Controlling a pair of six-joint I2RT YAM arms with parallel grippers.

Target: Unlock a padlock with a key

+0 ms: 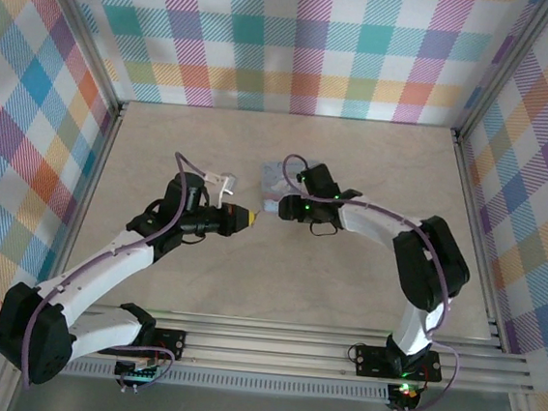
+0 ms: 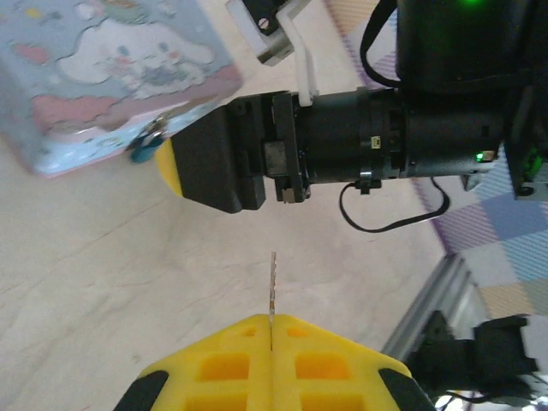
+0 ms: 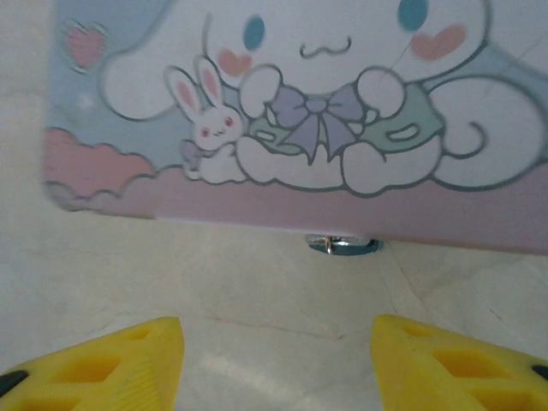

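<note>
A pale blue rectangular tin [image 2: 111, 77], printed with a white cartoon dog and a small rabbit above a pink band, is seen lying on the light marble-patterned table [image 1: 247, 281] near its middle. The tin's lid is shut, so what it holds cannot be told.

A small blue-bodied padlock [image 2: 145, 147] with silvery metal parts is seen hanging at the tin's lower front edge, against the pink band. In the right wrist view a silvery metal piece [image 3: 342, 245] is seen at that same edge; whether it belongs to the padlock or to the tin's clasp cannot be told.

The yellow fingers of the left gripper [image 2: 272, 324] are pressed together, and a thin metal key [image 2: 273, 282] is pinched between them, its blade standing out past the tips. The key is pointed toward the tin and is well apart from the padlock.

The yellow fingers of the right gripper [image 3: 274, 342] are spread wide, with nothing between them. They are held just in front of the tin's front edge. In the left wrist view, one yellow fingertip is seen just beside the padlock.
</note>
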